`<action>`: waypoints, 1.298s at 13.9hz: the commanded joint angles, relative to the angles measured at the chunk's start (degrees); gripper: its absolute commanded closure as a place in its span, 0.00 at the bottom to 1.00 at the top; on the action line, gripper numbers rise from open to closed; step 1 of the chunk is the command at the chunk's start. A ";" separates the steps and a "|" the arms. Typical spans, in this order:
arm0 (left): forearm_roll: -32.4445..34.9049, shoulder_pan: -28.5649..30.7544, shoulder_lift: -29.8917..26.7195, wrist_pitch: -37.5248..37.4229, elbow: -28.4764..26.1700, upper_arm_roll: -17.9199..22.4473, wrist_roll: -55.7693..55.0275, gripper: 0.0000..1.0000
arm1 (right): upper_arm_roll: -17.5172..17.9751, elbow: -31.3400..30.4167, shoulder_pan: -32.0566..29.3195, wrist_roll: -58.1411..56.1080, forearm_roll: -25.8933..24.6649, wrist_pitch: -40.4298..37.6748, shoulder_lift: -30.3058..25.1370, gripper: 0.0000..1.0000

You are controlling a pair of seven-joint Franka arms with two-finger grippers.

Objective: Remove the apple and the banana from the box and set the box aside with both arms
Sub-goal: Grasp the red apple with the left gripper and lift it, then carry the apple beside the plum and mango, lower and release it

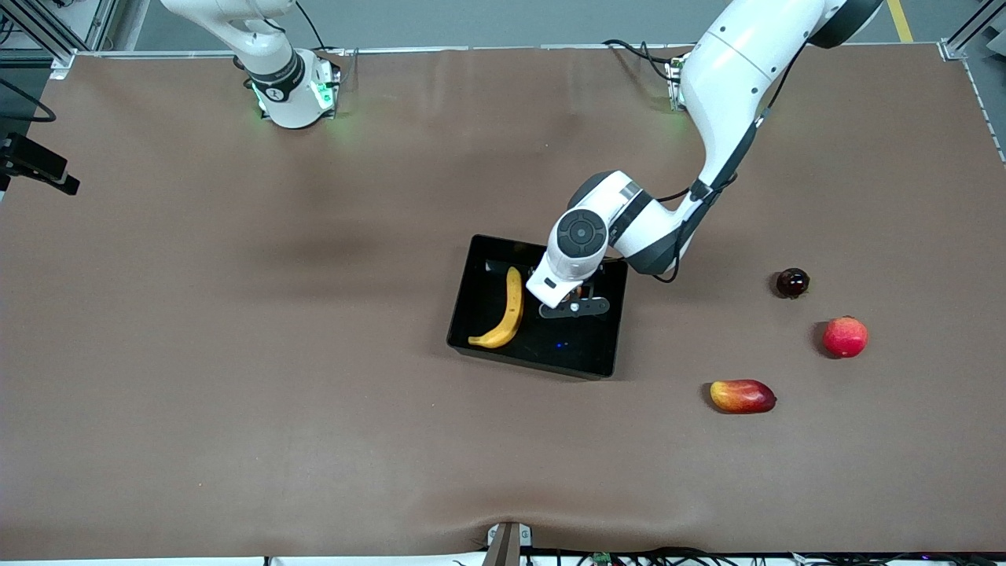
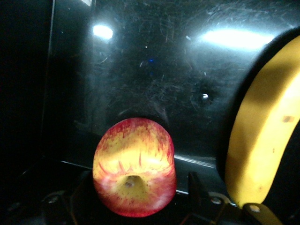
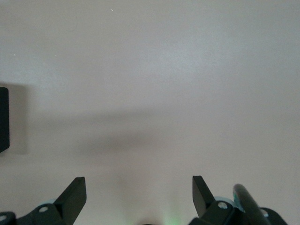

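- Front view: my left tool (image 1: 576, 305) is down inside the box (image 1: 542, 363), at the end toward the left arm. The apple (image 2: 135, 168) is almost hidden under the wrist here.
- The banana (image 1: 507, 310) lies in the same box, beside the tool, toward the right arm's end.
- The box sits mid-table (image 1: 236, 354). A mango (image 1: 743, 396), a pinkish-red fruit (image 1: 845, 336) and a dark round thing (image 1: 792, 283) lie out toward the left arm's end. They're not mine to touch.
- Only the right arm's base and gripper show here; it waits.
- Left wrist view: the apple is on the box floor between my fingers, stem dimple facing the camera. The jaws are open on both sides, with a slim gap on the side I can see and no grip yet.
- The banana is just beside one finger, so I'd squeeze at the apple's widest part and lift straight up, not sideways.
- Go easy, because round glossy skin may roll out of the pads. I'd set it on bare table away from the other fruit.
- Right wrist view: the right tool (image 3: 138, 192) hangs over bare table, jaws wide open, nothing between them.
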 commanded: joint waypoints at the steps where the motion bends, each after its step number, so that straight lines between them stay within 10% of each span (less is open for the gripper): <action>1: 1.19 0.21 -0.66 0.69 -0.28 -0.11 -0.58 1.00 | 0.88 0.43 -1.22 0.58 -0.68 -0.11 0.07 0.00; 12: -4.16 18.37 -21.57 -16.44 -0.01 -0.28 16.26 1.00 | 0.88 0.34 -1.22 0.67 -0.68 -0.11 0.07 0.00; 18: -4.08 32.54 -20.01 -10.52 -7.98 -0.11 26.84 1.00 | 0.88 0.34 -1.22 0.67 -0.68 -0.11 0.07 0.00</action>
